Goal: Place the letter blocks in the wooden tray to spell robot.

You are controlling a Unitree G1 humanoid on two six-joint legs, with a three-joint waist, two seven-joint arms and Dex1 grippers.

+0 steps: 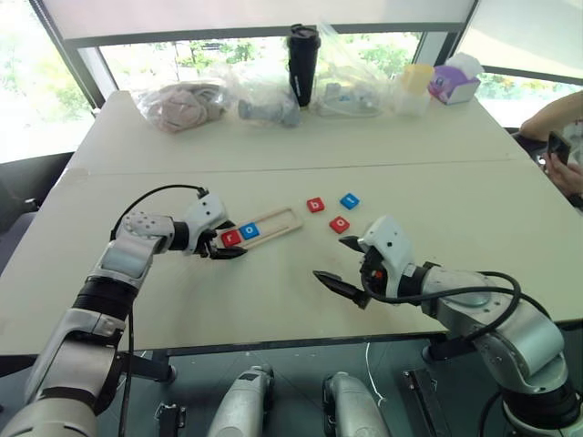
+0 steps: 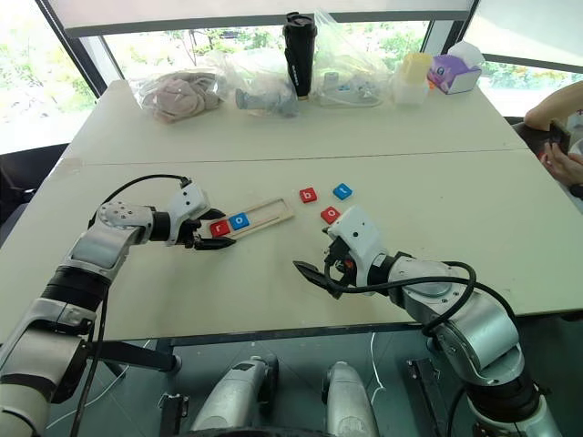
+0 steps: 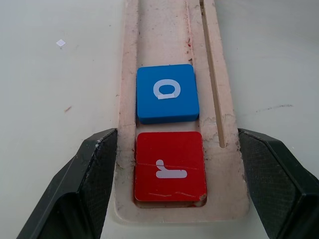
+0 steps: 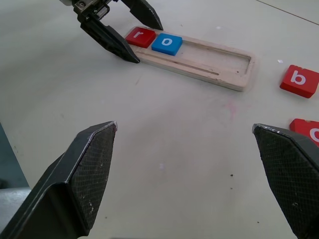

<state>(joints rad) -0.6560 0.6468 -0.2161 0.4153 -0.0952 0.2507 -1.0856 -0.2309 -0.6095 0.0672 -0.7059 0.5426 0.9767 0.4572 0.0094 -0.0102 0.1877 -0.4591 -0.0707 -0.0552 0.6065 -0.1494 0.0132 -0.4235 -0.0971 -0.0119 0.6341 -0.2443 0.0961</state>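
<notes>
The wooden tray (image 1: pixel 278 220) lies slantwise on the table, with a red r block (image 3: pixel 170 167) at its near end and a blue o block (image 3: pixel 167 93) right beside it. My left gripper (image 1: pixel 232 242) is shut on that end of the tray, one finger against each long side. To the right of the tray, three loose blocks lie on the table: a red b (image 1: pixel 315 205), a blue one (image 1: pixel 349 200) and a red o (image 1: pixel 339 224). My right gripper (image 1: pixel 332 259) hovers open and holds nothing, on the near side of the red o.
Along the table's far edge stand a black tumbler (image 1: pixel 302 64), several plastic bags (image 1: pixel 182 105) and a tissue box (image 1: pixel 453 85). A person's hand with a phone (image 1: pixel 557 147) shows at the right edge. The near table edge runs just below my arms.
</notes>
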